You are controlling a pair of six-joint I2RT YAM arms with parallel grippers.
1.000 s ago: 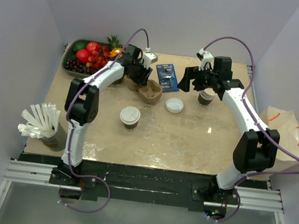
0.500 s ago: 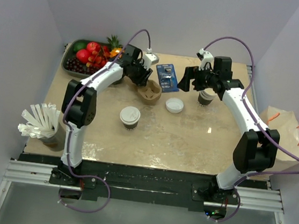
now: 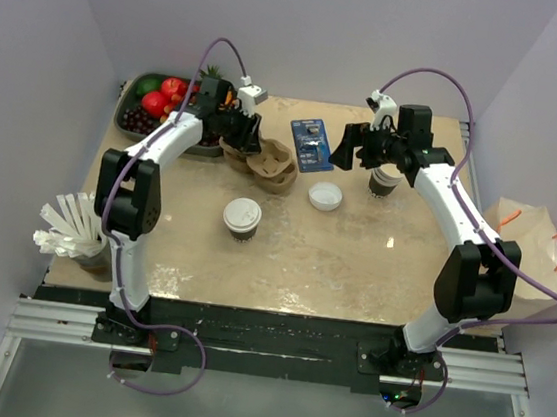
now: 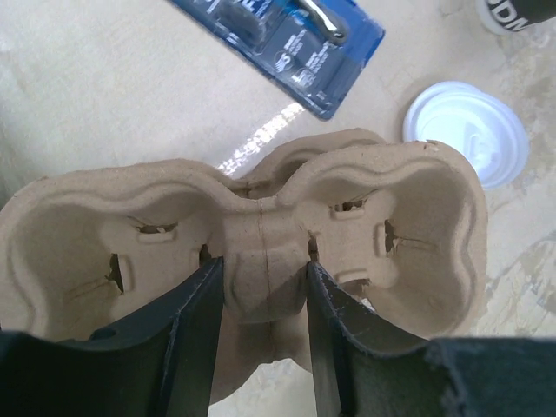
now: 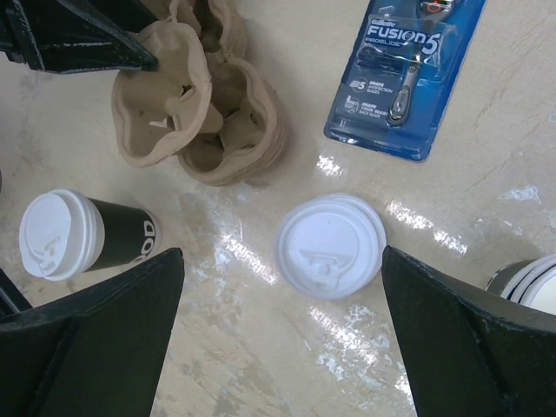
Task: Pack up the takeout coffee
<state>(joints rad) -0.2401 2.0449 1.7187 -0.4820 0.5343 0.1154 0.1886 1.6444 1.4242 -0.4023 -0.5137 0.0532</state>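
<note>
Top external view: the coffee cup (image 3: pixel 242 217) stands upright with its white lid on, alone on the worktop (image 3: pixel 353 262). It lies toward the near edge from the cup carrier (image 3: pixel 271 164) and well apart from it. The left gripper (image 3: pixel 242 144) is at the carrier's middle and is the nearer of the two to the cup, though it is occupied. The right gripper (image 3: pixel 364 150) hangs farther off, so the cup lies to its near left, past a loose lid (image 3: pixel 325 196). A paper bag (image 3: pixel 522 236) sits beyond the worktop's right side. Left wrist view: the gripper pinches the carrier's raised middle ridge between its two fingers, with an empty well on either side and the carrier's long axis running across the fingers. The coffee cup is out of this frame, and I cannot tell whether the carrier rests on the worktop or is lifted. Right wrist view: the fingers are spread wide with nothing between them, above the loose lid. The coffee cup shows at lower left, and a stack of cups (image 5: pixel 532 282) is cut off at the right edge. Setting the cup into a well likely falls to this free gripper.
</note>
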